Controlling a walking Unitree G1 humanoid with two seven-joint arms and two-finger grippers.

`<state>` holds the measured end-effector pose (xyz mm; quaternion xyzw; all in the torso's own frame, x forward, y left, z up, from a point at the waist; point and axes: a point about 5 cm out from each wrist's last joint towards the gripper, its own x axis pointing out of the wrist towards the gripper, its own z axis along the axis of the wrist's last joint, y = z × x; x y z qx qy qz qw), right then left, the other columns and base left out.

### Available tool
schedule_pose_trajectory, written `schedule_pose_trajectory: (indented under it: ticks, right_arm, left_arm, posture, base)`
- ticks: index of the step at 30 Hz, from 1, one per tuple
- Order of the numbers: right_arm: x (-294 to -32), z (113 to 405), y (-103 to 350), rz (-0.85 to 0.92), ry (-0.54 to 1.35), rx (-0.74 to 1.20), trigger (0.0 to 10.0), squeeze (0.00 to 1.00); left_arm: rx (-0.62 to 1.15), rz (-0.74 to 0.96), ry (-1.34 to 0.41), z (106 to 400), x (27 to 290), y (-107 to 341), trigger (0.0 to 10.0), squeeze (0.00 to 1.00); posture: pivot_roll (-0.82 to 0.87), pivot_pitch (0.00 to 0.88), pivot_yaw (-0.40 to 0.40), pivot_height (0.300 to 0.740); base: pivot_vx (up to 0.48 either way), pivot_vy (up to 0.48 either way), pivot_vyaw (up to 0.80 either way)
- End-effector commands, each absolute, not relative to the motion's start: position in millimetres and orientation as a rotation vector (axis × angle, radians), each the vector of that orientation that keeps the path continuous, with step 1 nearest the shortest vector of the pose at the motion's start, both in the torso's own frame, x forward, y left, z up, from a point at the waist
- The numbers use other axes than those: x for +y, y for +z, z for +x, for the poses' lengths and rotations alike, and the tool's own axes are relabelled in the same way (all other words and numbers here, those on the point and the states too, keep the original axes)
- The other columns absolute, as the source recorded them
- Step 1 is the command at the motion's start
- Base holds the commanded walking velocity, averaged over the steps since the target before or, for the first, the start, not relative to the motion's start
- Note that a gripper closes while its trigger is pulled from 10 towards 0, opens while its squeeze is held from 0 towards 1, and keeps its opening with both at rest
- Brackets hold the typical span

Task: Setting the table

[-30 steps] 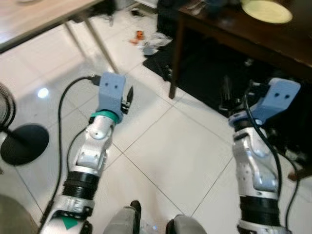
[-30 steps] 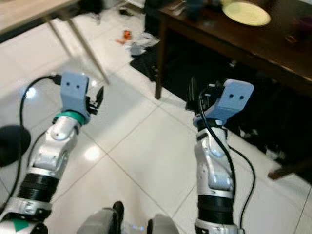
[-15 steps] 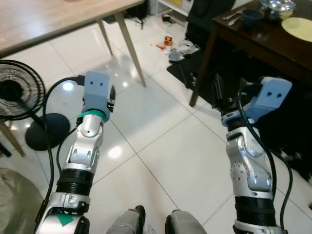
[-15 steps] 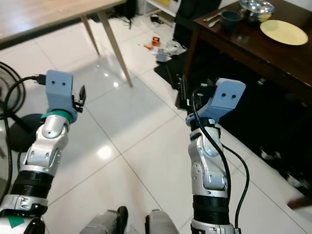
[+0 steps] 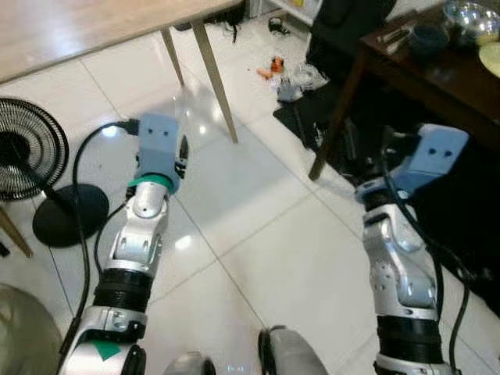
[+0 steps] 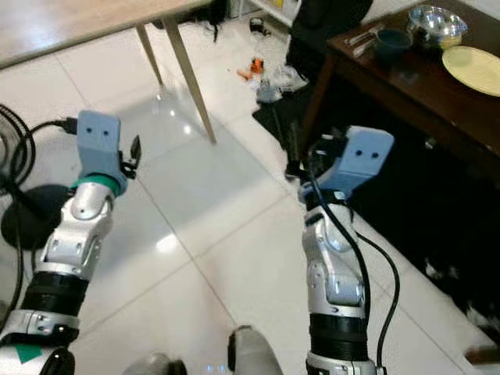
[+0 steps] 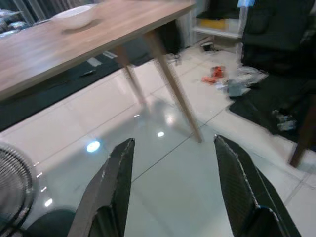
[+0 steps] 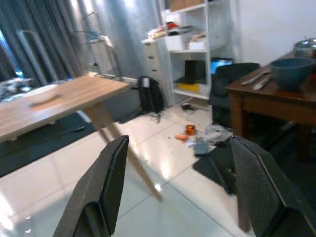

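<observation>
We stand on a white tiled floor [image 5: 258, 234] with a light wooden table [image 5: 86, 27] at the far left and a dark wooden table [image 6: 406, 86] at the far right. Both our silver arms are raised in front of us, forearms angled up and forward, each wrist capped by a blue camera housing. Our left gripper [image 7: 173, 182] is held over the bare tiles near the light table's slanted leg [image 5: 215, 74], its two black fingers spread apart and holding nothing. Our right gripper [image 8: 180, 187] points toward the gap between the two tables, just beside the dark table's near corner, fingers likewise parted and empty. On the dark table lie a yellow plate [image 6: 473, 61] at the right, a metal bowl [image 6: 437, 17] beyond it, a dark blue bowl [image 6: 391, 37] and cutlery [image 6: 361, 34] at the left end. A white dish [image 7: 74, 15] rests on the light table. A black floor fan [image 5: 27, 144] stands at the left, and small litter [image 5: 293, 74] lies on the far tiles.
</observation>
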<state>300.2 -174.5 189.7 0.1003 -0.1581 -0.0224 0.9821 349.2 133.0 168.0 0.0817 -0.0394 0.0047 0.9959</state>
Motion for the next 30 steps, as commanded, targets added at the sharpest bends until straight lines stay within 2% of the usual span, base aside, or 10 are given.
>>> schedule_pose_trajectory:
  ticks: [1, 10, 16, 20, 23, 30]
  right_arm:
    - [-172.2, 299.9, 189.8, 0.213, -0.038, -0.316, 10.0, 0.00]
    - [-177.8, 300.2, 191.7, 0.181, -0.073, -0.328, 10.0, 0.00]
    - [-176.8, 302.7, 192.8, 0.054, -0.089, -0.345, 10.0, 0.00]
    - [-177.1, 303.0, 192.4, 0.044, -0.094, -0.345, 10.0, 0.00]
    - [-175.1, 304.7, 182.4, -0.066, -0.092, -0.306, 10.0, 0.00]
    - [-173.0, 303.4, 154.5, -0.126, -0.030, -0.212, 10.0, 0.00]
  left_arm:
    - [-0.052, 0.171, 0.031, 347.0, 140.9, 159.5, 10.0, 0.00]
    - [-0.070, 0.179, 0.020, 348.0, 141.5, 163.4, 10.0, 0.00]
    - [-0.096, 0.186, 0.012, 348.3, 145.4, 168.6, 10.0, 0.00]
    - [-0.098, 0.187, 0.010, 348.2, 145.5, 168.8, 10.0, 0.00]
    - [-0.110, 0.207, -0.020, 345.0, 143.9, 168.1, 10.0, 0.00]
    - [-0.135, 0.260, -0.067, 338.6, 141.6, 165.9, 10.0, 0.00]
  posture:
    - [-0.05, 0.000, 0.054, 0.740]
    - [-0.04, 0.000, 0.055, 0.740]
    - [-0.03, 0.000, 0.053, 0.740]
    - [-0.03, 0.000, 0.053, 0.740]
    - [-0.02, 0.000, 0.051, 0.740]
    - [-0.01, 0.000, 0.039, 0.740]
  base:
    - [0.461, 0.000, 0.00]
    - [0.464, 0.000, 0.00]
    - [0.465, 0.000, 0.00]
    - [0.465, 0.000, 0.00]
    - [0.465, 0.000, 0.00]
    - [0.465, 0.000, 0.00]
